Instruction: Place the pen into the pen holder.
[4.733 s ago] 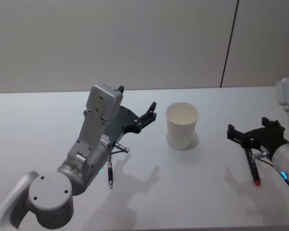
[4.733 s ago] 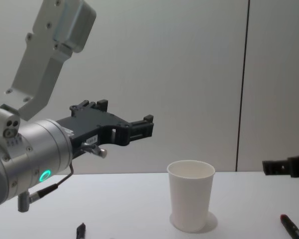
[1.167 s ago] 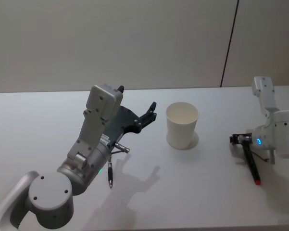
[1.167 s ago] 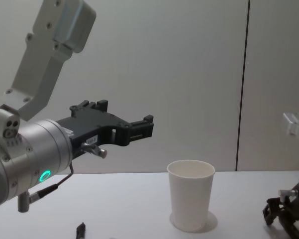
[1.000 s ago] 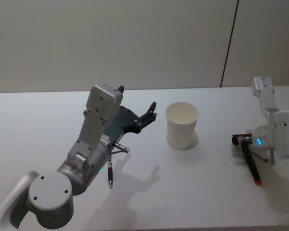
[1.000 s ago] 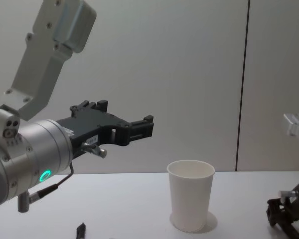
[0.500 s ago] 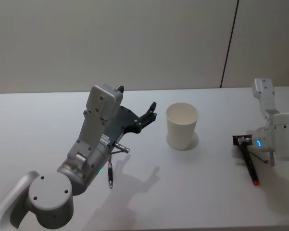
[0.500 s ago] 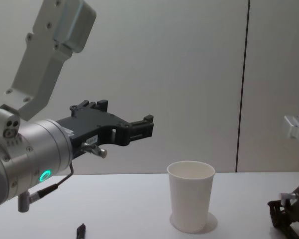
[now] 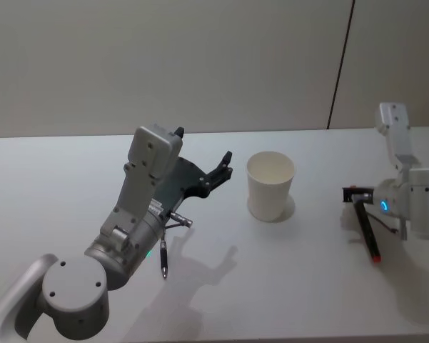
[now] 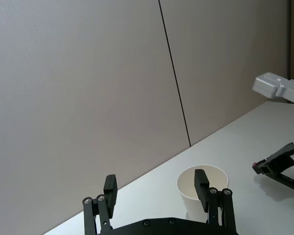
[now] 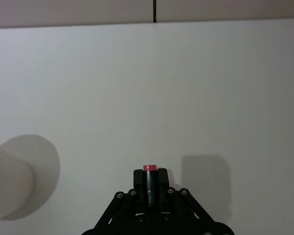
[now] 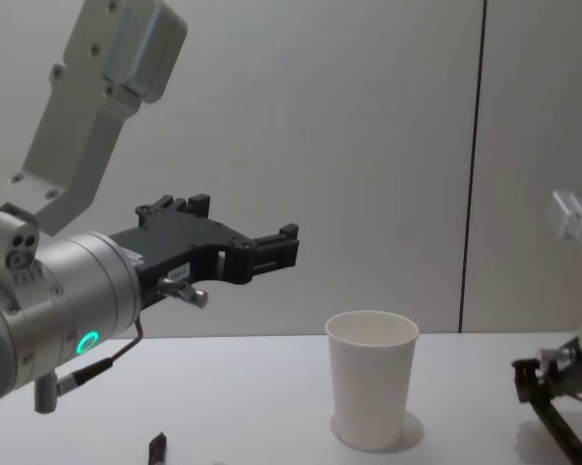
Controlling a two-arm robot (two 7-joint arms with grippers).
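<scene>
The pen holder (image 9: 270,186) is a white paper cup standing upright mid-table, also in the chest view (image 12: 371,387). To its right, my right gripper (image 9: 357,196) is shut on the pen (image 9: 366,232), a black pen with red ends that slants down toward the table. The right wrist view shows the fingers (image 11: 137,188) clamped on the pen just behind a red end (image 11: 149,168), with the cup (image 11: 10,181) off to one side. My left gripper (image 9: 225,163) hangs open in the air left of the cup, holding nothing.
A second dark pen (image 9: 163,259) lies on the table under my left arm. The white table (image 9: 285,286) has bare room in front of the cup. A grey wall with a dark vertical seam (image 9: 341,64) runs behind.
My right gripper has shut on the pen and risen a little, lifting its gripped end and drawing the red tip slightly toward the cup. The left arm has not moved.
</scene>
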